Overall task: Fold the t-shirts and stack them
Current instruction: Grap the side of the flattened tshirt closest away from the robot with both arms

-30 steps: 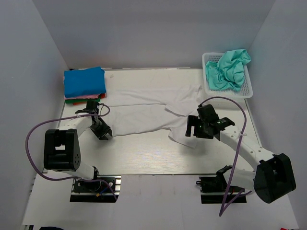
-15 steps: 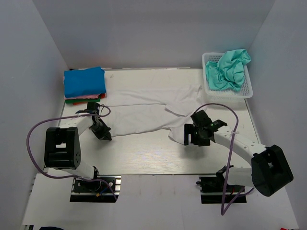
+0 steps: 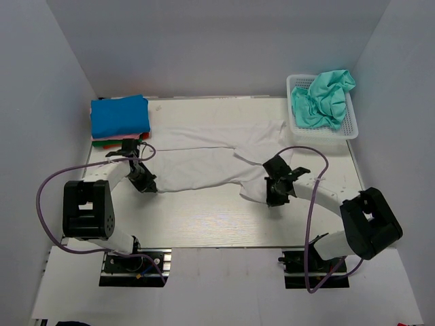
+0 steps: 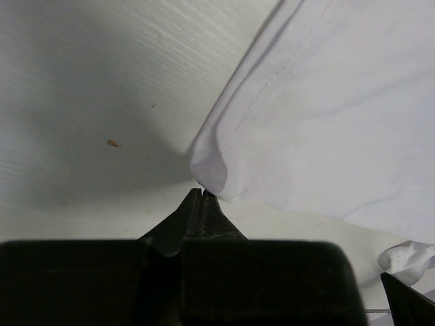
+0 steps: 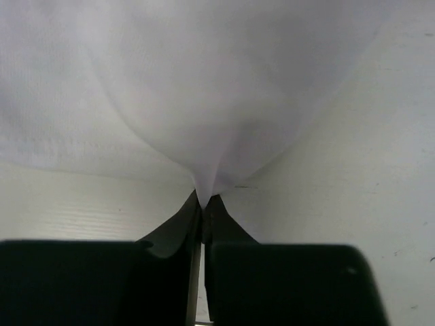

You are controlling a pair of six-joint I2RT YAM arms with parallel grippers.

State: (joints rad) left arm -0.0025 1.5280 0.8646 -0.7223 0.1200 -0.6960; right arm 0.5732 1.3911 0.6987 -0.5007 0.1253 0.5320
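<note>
A white t-shirt lies spread across the middle of the table. My left gripper is at its near left corner. In the left wrist view the jaws are shut, with the folded hem of the shirt pinched at their very tips. My right gripper is at the shirt's near right edge. Its jaws are shut on the cloth, which draws down into them in a cone. Folded t-shirts are stacked at the back left, blue on top. A teal-green t-shirt lies crumpled in the basket.
The white mesh basket stands at the back right corner. White walls close in the table on the left, back and right. Purple cables loop beside both arms near the front edge.
My right gripper has come down onto the shirt's near right edge and shut on it. My left gripper has shut on the near left hem and shifted slightly away from me.
</note>
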